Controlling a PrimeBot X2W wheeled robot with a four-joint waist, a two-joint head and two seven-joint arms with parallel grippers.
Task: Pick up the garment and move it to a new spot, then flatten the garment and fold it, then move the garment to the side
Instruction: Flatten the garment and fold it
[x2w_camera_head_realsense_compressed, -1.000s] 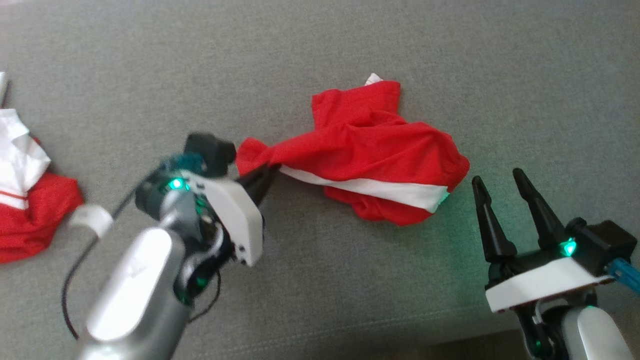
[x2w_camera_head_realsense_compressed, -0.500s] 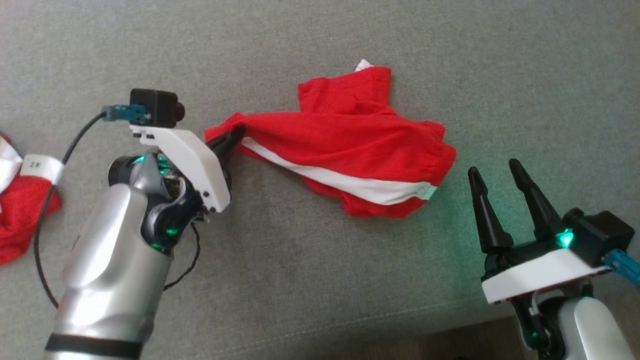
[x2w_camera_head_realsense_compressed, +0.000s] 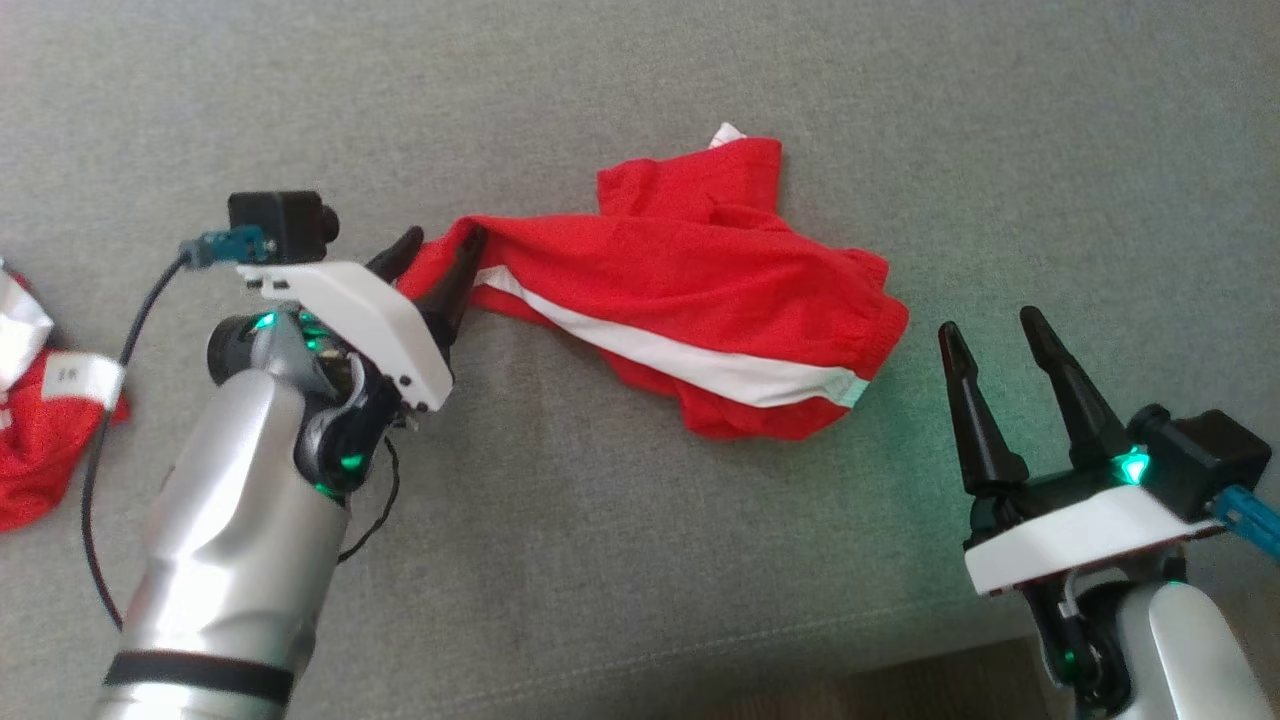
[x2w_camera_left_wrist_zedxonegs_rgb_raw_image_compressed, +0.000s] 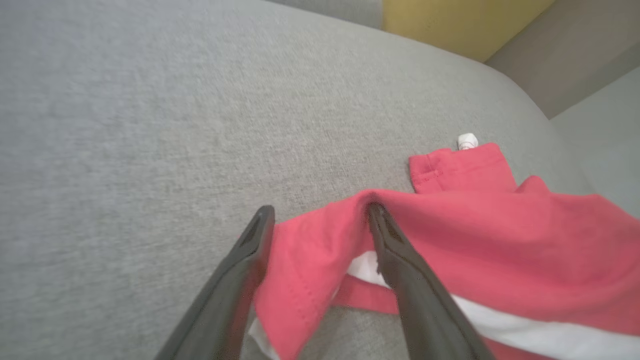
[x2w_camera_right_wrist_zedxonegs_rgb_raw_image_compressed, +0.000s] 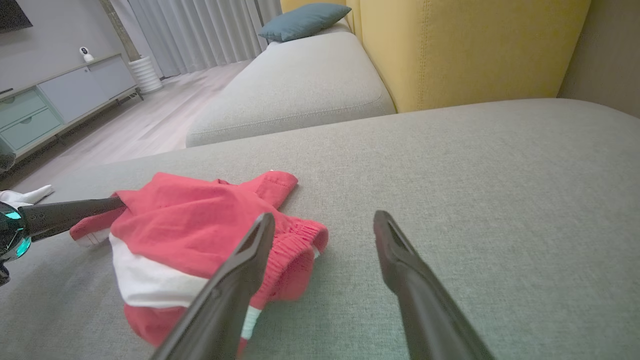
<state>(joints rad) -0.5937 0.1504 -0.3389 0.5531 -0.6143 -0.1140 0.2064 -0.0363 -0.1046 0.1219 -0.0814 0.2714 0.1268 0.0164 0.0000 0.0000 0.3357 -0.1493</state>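
The garment (x2w_camera_head_realsense_compressed: 700, 290) is a pair of red shorts with a white side stripe, lying rumpled on the grey sofa cushion (x2w_camera_head_realsense_compressed: 640, 560). My left gripper (x2w_camera_head_realsense_compressed: 442, 240) stands open at the garment's left corner. In the left wrist view the red cloth (x2w_camera_left_wrist_zedxonegs_rgb_raw_image_compressed: 500, 235) lies between the spread fingers of the left gripper (x2w_camera_left_wrist_zedxonegs_rgb_raw_image_compressed: 320, 212) and drapes against the right finger (x2w_camera_left_wrist_zedxonegs_rgb_raw_image_compressed: 400, 260). My right gripper (x2w_camera_head_realsense_compressed: 990, 325) is open with nothing in it, just right of the elastic waistband. The right wrist view shows the garment (x2w_camera_right_wrist_zedxonegs_rgb_raw_image_compressed: 190, 220) to the left of the right gripper (x2w_camera_right_wrist_zedxonegs_rgb_raw_image_compressed: 325, 216).
Another red and white garment (x2w_camera_head_realsense_compressed: 40, 440) lies at the far left, next to the left arm's cable with a white tag (x2w_camera_head_realsense_compressed: 75, 375). The cushion's front edge (x2w_camera_head_realsense_compressed: 900, 660) runs along the bottom right. A yellow backrest (x2w_camera_right_wrist_zedxonegs_rgb_raw_image_compressed: 475, 45) rises behind the cushion.
The left gripper, shut on the garment's left corner before, has drawn that corner out to the left and has now opened. The right gripper has stayed put.
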